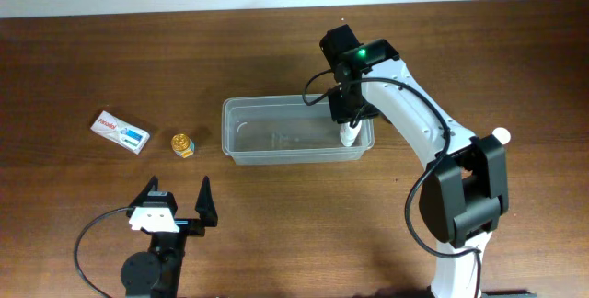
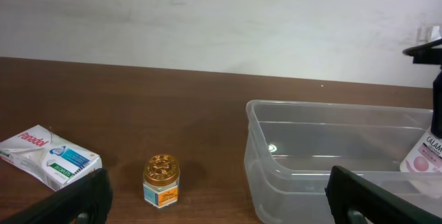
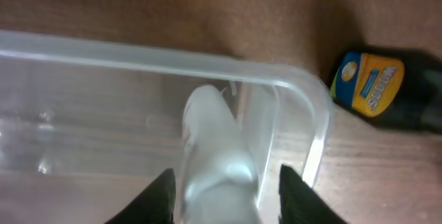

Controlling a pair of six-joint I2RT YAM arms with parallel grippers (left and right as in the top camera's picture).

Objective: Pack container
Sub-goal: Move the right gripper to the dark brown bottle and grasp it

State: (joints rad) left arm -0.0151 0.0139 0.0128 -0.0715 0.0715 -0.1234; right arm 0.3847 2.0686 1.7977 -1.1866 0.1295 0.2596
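Observation:
The container (image 1: 276,103) is a clear rectangular tub in the middle of the table, also seen in the left wrist view (image 2: 276,182) and the right wrist view (image 3: 138,57). A white bottle (image 1: 349,136) with a pink label (image 2: 425,156) stands in its right end. My right gripper (image 1: 348,112) hangs over that end with its jaws either side of the bottle (image 3: 217,162). A gap shows at the right finger (image 3: 300,196), so the gripper (image 3: 224,196) is open. My left gripper (image 1: 179,197) rests wide open near the front edge, holding nothing (image 2: 217,200).
A small gold-lidded jar (image 1: 182,143) (image 2: 161,180) and a white and blue box (image 1: 121,131) (image 2: 48,156) lie left of the tub. A dark object with an orange and blue label (image 3: 369,82) lies on the table just past the tub's right end.

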